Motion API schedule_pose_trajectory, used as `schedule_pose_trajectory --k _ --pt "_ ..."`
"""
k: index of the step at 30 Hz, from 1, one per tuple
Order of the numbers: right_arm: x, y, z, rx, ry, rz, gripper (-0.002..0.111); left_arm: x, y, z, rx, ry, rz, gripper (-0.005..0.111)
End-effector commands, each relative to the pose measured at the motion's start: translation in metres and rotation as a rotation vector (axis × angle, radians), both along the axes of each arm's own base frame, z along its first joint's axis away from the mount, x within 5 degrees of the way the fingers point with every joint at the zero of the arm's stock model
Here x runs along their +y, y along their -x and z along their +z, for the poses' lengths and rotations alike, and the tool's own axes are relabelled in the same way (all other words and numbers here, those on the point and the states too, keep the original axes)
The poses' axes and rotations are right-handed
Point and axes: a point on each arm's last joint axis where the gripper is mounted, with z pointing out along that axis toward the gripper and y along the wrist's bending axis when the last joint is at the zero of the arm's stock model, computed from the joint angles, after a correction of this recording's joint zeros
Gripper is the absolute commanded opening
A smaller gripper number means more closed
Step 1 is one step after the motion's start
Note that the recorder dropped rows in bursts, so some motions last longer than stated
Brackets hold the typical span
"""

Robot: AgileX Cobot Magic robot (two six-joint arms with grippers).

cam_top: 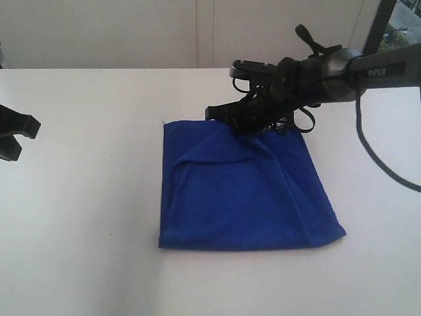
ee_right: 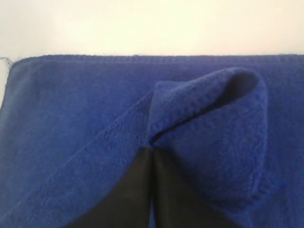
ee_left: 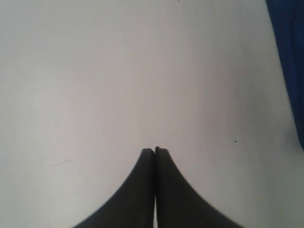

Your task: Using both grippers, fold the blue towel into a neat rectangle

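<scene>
Exterior view first: the blue towel (cam_top: 243,197) is being shown lying flat on the white counter (cam_top: 85,217), roughly midway between the far and near edges and nearer the right edge than the left. It is already doubled into a rough square, with creases crossing its top layer.

The top layer is being gripped by the right gripper (cam_top: 233,125), whose arm is being angled down onto the cloth from the direction of the far right corner. In the right wrist view its fingers (ee_right: 128,199) are being pressed together on a raised fold of the towel (ee_right: 71,118). A lip of the top layer is being pinched up and curled over, just short of the straight stitched hem. The hold is judged to be placed there so that this layer can be lifted and drawn toward the towel's far right corner to spread it out.

The left gripper (cam_top: 16,135) is being held low over bare counter at the left edge, well apart from the towel. In the left wrist view its fingers (ee_left: 142,190) are being shown shut against each other with nothing between them, and only a strip of the towel (ee_left: 289,57) is being caught at the frame's side. It is judged to be parked clear of the cloth. With the towel's far left corner being left unheld, a one-sided lift could skew the fold.
</scene>
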Motion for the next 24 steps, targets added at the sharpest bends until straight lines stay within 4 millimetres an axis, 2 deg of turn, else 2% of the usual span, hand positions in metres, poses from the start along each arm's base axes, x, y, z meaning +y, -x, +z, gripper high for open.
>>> schedule_pose_trajectory --k 1,7,13,19,24 --pt "-0.001 -0.004 0.005 -0.060 -0.002 -0.005 0.001 -0.001 0.003 0.002 0.003 0.012 0.000 0.000" --pt "-0.001 -0.003 0.014 -0.086 0.010 0.022 0.019 -0.001 0.003 0.002 0.003 0.012 0.000 0.000" --pt "-0.007 -0.006 0.025 -0.135 0.029 0.042 0.027 -0.001 0.003 0.002 0.003 0.012 0.000 0.000" --pt "-0.028 -0.013 0.024 -0.130 0.051 0.018 0.041 -0.001 0.003 0.002 0.003 0.012 0.000 0.000" --pt "-0.043 -0.019 0.024 -0.133 0.057 -0.012 0.042 -0.001 0.003 0.002 0.003 0.012 0.000 0.000"
